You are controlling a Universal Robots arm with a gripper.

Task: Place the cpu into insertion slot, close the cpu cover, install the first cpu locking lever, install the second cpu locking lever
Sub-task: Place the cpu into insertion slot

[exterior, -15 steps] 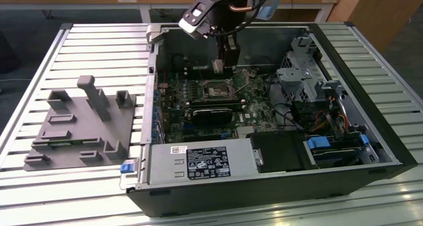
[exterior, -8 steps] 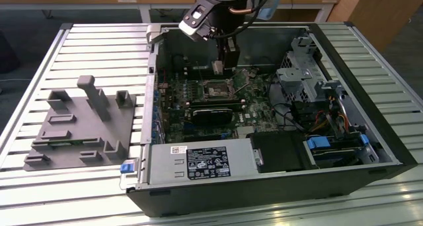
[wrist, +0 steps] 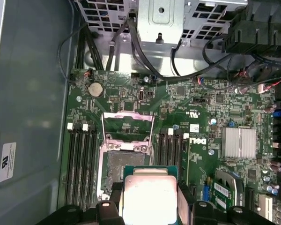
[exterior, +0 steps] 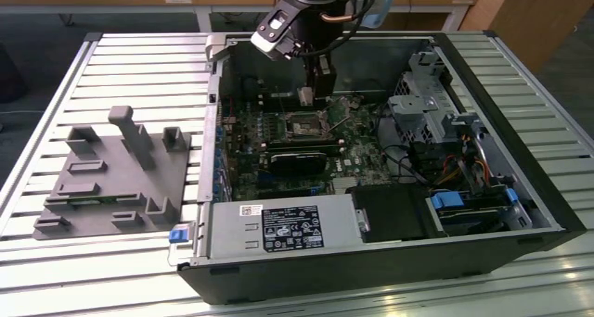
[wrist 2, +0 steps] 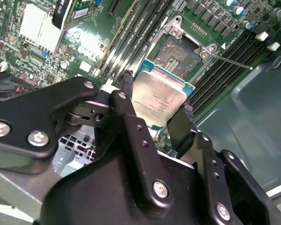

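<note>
My gripper (wrist 2: 157, 99) is shut on the cpu (wrist 2: 161, 91), a small square chip with a dull silvery top, pinched by two opposite edges. In the first wrist view the cpu (wrist: 149, 194) hangs in the gripper (wrist: 150, 208), partly overlapping one edge of the insertion slot (wrist: 122, 164). The insertion slot (wrist 2: 180, 54) lies bare, its dark centre exposed. The cpu cover (wrist: 127, 125), a thin silvery frame, stands swung open beyond the slot. A thin metal locking lever (wrist 2: 232, 61) sticks out beside the socket. In the exterior view the gripper (exterior: 311, 94) hovers a little above the slot (exterior: 307, 126).
Long black memory slots (wrist: 79, 157) flank the socket on both sides. A black-covered circuit card (exterior: 297, 158) lies just in front of it. A finned heat sink (wrist: 239, 141), cables and a drive cage (exterior: 422, 108) crowd the case. A grey fixture (exterior: 111, 171) sits at the exterior view's left.
</note>
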